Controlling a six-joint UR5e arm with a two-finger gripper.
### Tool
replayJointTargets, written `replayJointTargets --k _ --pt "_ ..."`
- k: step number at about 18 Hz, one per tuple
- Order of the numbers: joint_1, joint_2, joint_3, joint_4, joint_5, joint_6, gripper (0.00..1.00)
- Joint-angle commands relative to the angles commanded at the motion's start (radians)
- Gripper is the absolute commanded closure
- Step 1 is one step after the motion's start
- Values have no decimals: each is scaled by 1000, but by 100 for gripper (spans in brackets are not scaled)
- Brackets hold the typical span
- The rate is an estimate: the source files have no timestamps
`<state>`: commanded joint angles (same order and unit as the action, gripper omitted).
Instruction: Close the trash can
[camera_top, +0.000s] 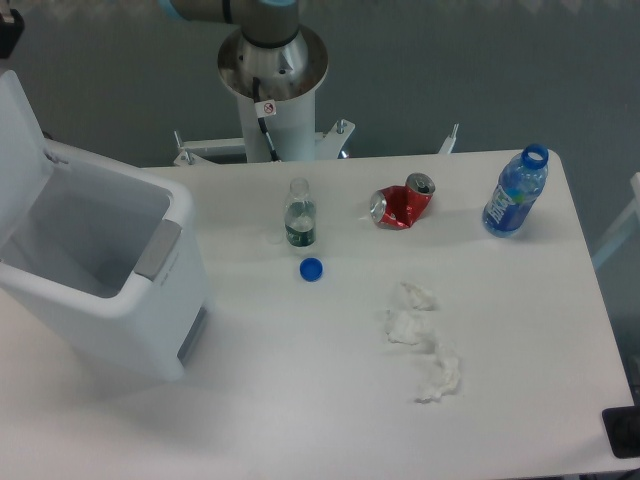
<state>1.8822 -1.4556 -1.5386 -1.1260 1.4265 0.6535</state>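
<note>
**Open bin at the table's left, gripper barely in frame**

The trash can (100, 275) stands on the left part of the white table (300, 400), a large boxy bin of smooth, slightly glossy white plastic with rounded corners. Its flat lid (22, 150) is swung up and back at the far left, so the pale interior is exposed. A grey latch plate (158, 250) sits on the front wall just below the rim.

At the top left corner a small dark part (10, 20) shows above the lid; it may be the gripper (only a sliver is in frame), and whether its fingers are spread or together cannot be told.

The arm's base (272, 60) is a round metal column behind the table, carrying a small round red-and-white sticker whose symbol is too small to read.

Near the table's middle stands a small clear bottle (299, 214) with a dark green label, uncapped; its writing is illegible. A blue cap (311, 269) lies just in front of it. To the right lies a crushed red can (402, 204), dented and shiny at its ends. Farther right stands a blue-tinted plastic bottle (516, 192), capped at the top, its label unreadable. Three crumpled white tissue wads (420, 340) lie in a loose line, soft and wrinkled.
</note>
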Motion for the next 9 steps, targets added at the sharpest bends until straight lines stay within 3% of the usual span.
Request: replayJointTargets --k 5,9 --pt "8 -60 40 3 9 -32 100" --pt "15 -69 41 3 11 -34 100"
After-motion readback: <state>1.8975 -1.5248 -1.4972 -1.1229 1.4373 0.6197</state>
